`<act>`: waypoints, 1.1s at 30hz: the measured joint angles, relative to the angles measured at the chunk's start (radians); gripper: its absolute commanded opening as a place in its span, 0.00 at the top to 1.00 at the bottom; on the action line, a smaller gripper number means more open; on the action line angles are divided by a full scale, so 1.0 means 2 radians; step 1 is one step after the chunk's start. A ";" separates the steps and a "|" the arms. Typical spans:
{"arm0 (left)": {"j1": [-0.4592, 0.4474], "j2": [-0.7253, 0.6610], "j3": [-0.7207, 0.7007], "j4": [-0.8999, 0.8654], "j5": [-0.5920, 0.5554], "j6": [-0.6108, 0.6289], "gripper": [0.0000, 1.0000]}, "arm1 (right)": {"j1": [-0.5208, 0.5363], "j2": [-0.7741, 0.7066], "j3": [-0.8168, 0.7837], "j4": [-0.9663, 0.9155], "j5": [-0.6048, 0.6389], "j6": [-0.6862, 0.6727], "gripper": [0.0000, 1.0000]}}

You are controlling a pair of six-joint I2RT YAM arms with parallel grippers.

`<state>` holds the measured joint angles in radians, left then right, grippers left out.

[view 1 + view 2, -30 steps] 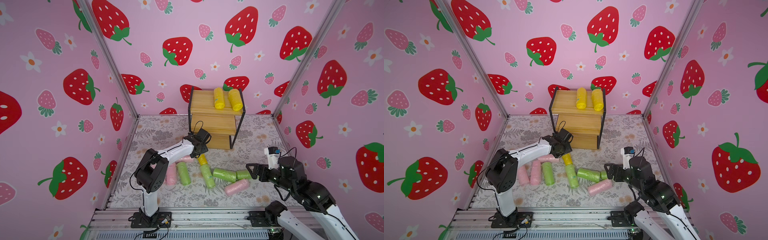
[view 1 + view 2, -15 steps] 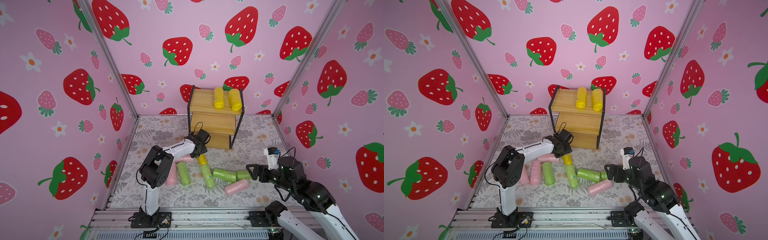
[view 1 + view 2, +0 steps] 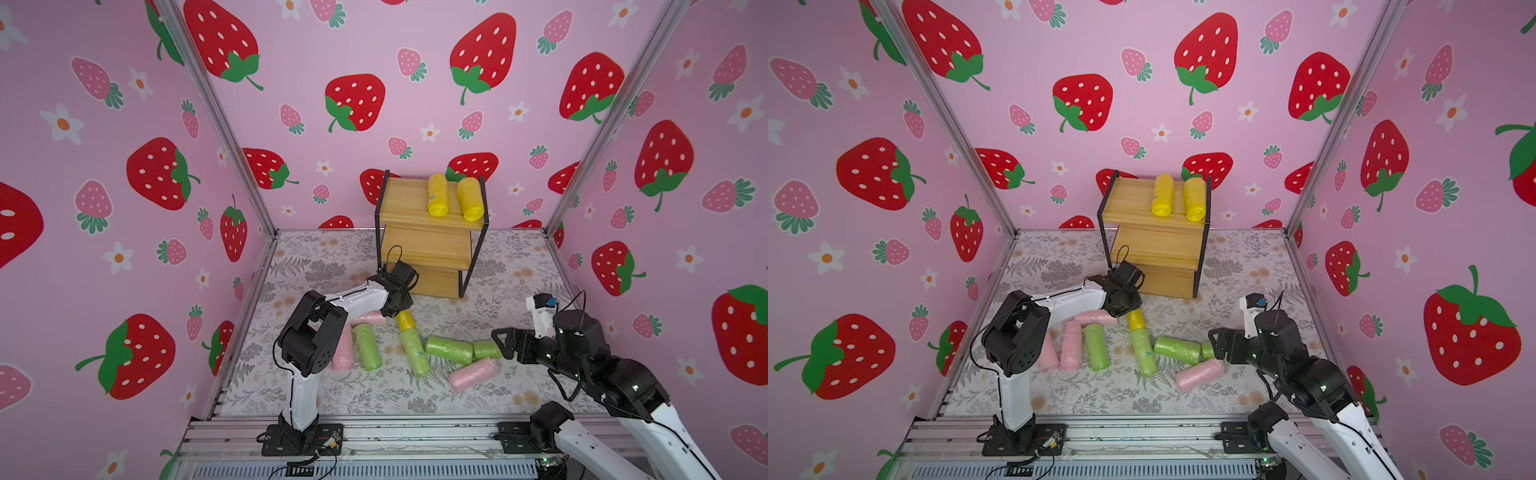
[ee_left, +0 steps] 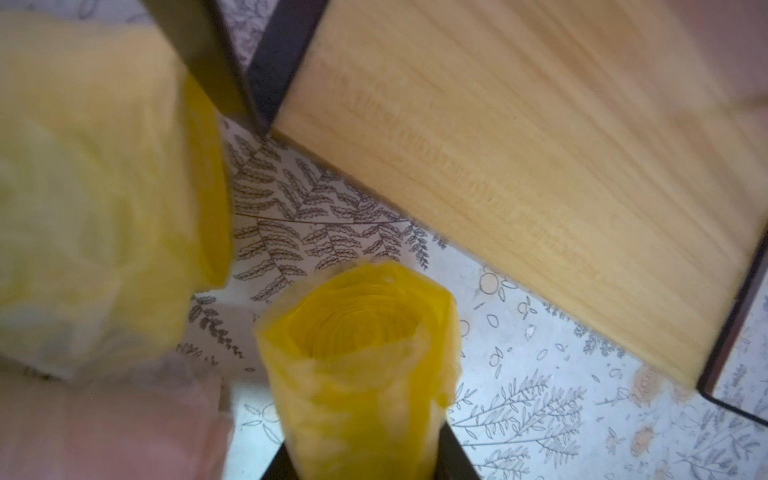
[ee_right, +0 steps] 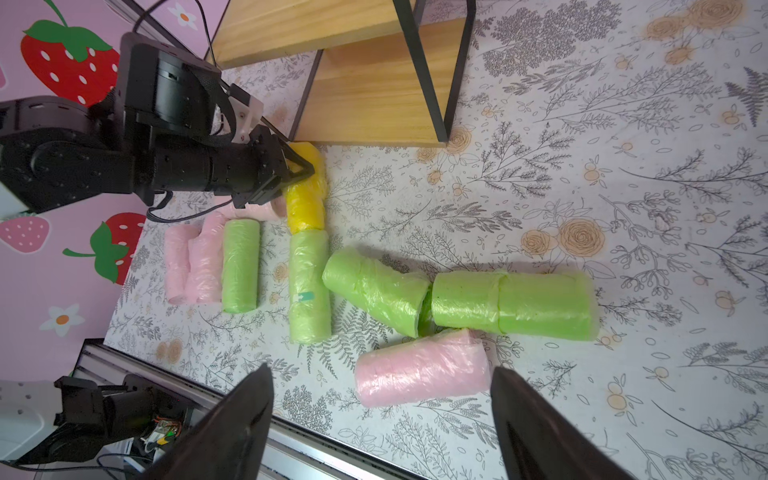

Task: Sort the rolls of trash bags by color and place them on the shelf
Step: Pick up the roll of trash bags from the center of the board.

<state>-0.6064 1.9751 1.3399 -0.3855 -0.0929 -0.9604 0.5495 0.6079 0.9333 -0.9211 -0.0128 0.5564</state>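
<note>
Rolls: four yellow [image 3: 437,200], four green [image 3: 367,347], four pink [image 3: 473,373]; left end effector [image 5: 305,170] grips one yellow [image 4: 357,374], right [image 5: 381,374] open.

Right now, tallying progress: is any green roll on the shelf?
No, only two yellow rolls show on the shelf, on its top board.

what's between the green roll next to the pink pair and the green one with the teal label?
Nothing: only bare floral cloth separates the green roll from the labelled green roll. Clearest in the right wrist view; both top views agree.
</note>
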 measured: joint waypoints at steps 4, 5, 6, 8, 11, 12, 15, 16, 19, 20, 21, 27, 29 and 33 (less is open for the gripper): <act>0.002 -0.018 -0.033 0.033 0.017 -0.013 1.00 | 0.000 0.000 0.007 -0.003 0.007 0.003 0.11; 0.003 -0.025 -0.044 0.041 0.021 -0.018 1.00 | 0.000 0.000 0.007 -0.003 0.008 0.005 0.10; 0.004 -0.038 -0.063 0.052 0.025 -0.023 1.00 | 0.000 -0.001 0.007 -0.003 0.009 0.005 0.08; 0.003 -0.063 -0.096 0.060 0.031 -0.034 1.00 | 0.000 -0.002 0.009 -0.003 0.010 0.008 0.07; -0.002 -0.113 -0.142 0.061 0.040 -0.045 1.00 | 0.000 0.001 0.022 -0.004 0.009 0.008 0.06; -0.003 -0.132 -0.153 0.060 0.043 -0.047 1.00 | 0.000 0.003 0.031 -0.006 0.007 0.007 0.04; -0.006 -0.186 -0.169 0.062 0.051 -0.052 1.00 | 0.000 0.021 0.065 -0.020 0.001 0.008 0.03; -0.006 -0.207 -0.174 0.064 0.052 -0.054 1.00 | 0.000 0.029 0.076 -0.024 -0.004 0.011 0.03; -0.007 -0.275 -0.191 0.076 0.055 -0.059 1.00 | 0.000 0.044 0.086 -0.023 -0.040 0.033 0.01; -0.008 -0.295 -0.197 0.084 0.056 -0.061 1.00 | 0.000 0.046 0.083 -0.020 -0.056 0.044 0.01; -0.009 -0.321 -0.210 0.097 0.057 -0.065 1.00 | 0.000 0.047 0.076 -0.011 -0.080 0.059 0.00; -0.034 -0.460 -0.303 0.165 0.052 -0.119 1.00 | 0.069 0.048 0.005 0.109 -0.142 0.172 0.00; -0.048 -0.497 -0.331 0.179 0.043 -0.140 1.00 | 0.122 0.066 0.003 0.143 -0.130 0.193 0.01; -0.081 -0.573 -0.375 0.187 0.009 -0.181 1.00 | 0.231 0.160 0.046 0.199 -0.094 0.199 0.01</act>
<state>-0.7689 0.8288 0.5896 -0.0113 -0.0746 -1.3231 1.0111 0.9272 1.0260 -0.5232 -0.2016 0.9535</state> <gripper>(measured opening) 0.339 0.994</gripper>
